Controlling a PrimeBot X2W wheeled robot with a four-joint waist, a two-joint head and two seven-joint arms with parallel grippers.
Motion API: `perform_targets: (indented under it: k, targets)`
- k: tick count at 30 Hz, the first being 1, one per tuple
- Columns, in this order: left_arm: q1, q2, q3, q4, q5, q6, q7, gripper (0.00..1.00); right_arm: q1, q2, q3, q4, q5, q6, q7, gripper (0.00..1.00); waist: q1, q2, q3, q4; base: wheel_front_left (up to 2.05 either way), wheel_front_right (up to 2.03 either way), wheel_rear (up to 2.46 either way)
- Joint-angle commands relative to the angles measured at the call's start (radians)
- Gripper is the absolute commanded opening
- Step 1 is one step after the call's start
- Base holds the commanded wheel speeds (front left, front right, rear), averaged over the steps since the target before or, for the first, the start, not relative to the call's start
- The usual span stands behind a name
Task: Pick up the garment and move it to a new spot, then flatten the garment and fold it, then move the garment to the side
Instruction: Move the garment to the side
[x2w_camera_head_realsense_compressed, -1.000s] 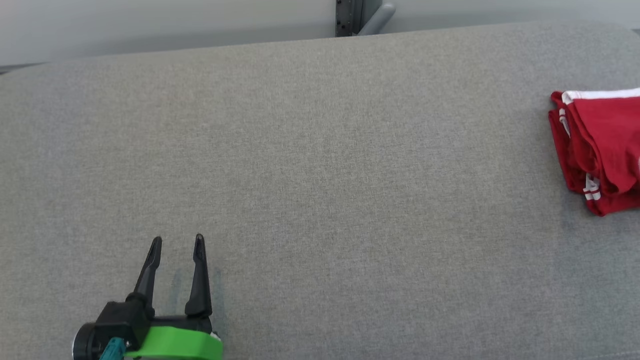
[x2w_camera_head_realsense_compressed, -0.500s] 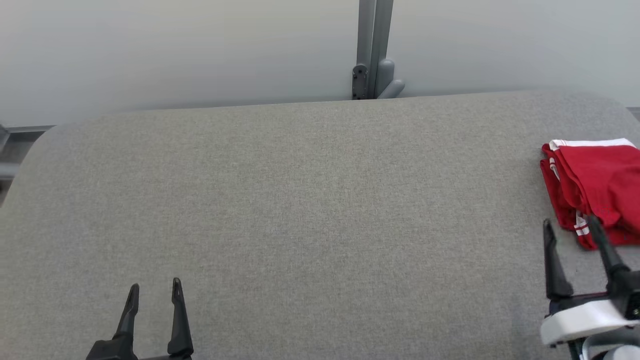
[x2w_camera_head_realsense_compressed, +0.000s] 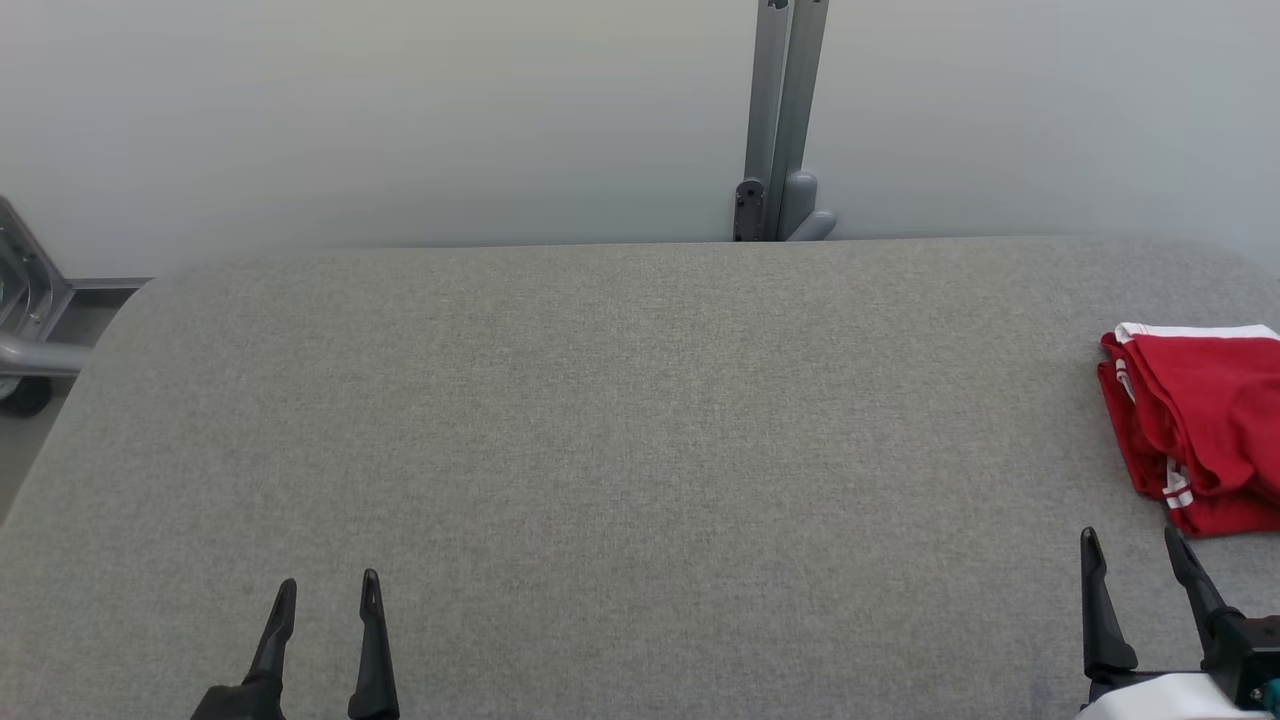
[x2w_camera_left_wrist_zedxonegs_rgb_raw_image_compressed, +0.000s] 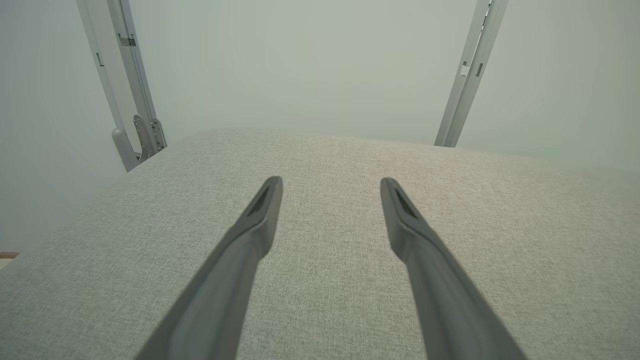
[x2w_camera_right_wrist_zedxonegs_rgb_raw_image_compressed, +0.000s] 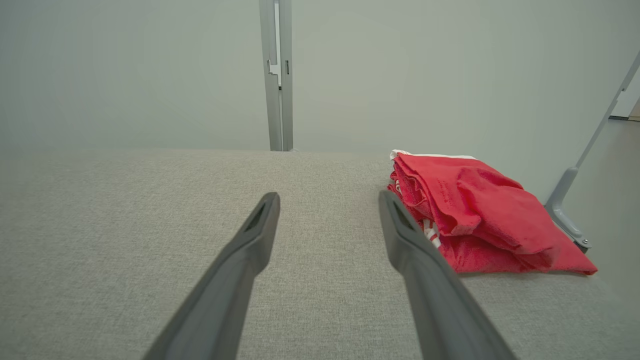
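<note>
Grey counter (x2w_camera_head_realsense_compressed: 600, 450) holds the folded garment (x2w_camera_head_realsense_compressed: 1210, 420) aside, left fingers (x2w_camera_head_realsense_compressed: 372, 650) and right fingers (x2w_camera_head_realsense_compressed: 1098, 610) apart, empty: seemingly finished, only withdrawal remains.

**Grey padded top before a bare pale wall**

A wide surface (x2w_camera_head_realsense_compressed: 600, 450) covered in grey woven fabric, rounded at its far corners, stands against a plain pale wall (x2w_camera_head_realsense_compressed: 400, 120). A grey metal post (x2w_camera_head_realsense_compressed: 785, 120) rises behind its far edge. At the left a metal frame (x2w_camera_head_realsense_compressed: 25, 310) stands on grey floor (x2w_camera_head_realsense_compressed: 45, 440). The light is soft and even.
</note>
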Motion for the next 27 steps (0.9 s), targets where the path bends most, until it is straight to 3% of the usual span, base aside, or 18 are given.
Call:
perform_targets:
  k: [1, 27]
  targets:
    - [0.001, 0.002, 0.002, -0.002, 0.005, -0.005, 0.000, 1.00, 0.010, 0.000, 0.002, 0.008, 0.017, -0.001, -0.004, 1.00, 0.0000, 0.0000, 0.001, -0.001, 0.00, 0.00, 0.00]
    - [-0.023, 0.002, -0.012, 0.002, 0.010, -0.035, 0.000, 1.00, 0.007, 0.000, 0.018, 0.040, 0.056, -0.001, -0.004, 1.00, 0.0000, 0.0000, 0.001, -0.026, 0.00, 0.00, 0.00]
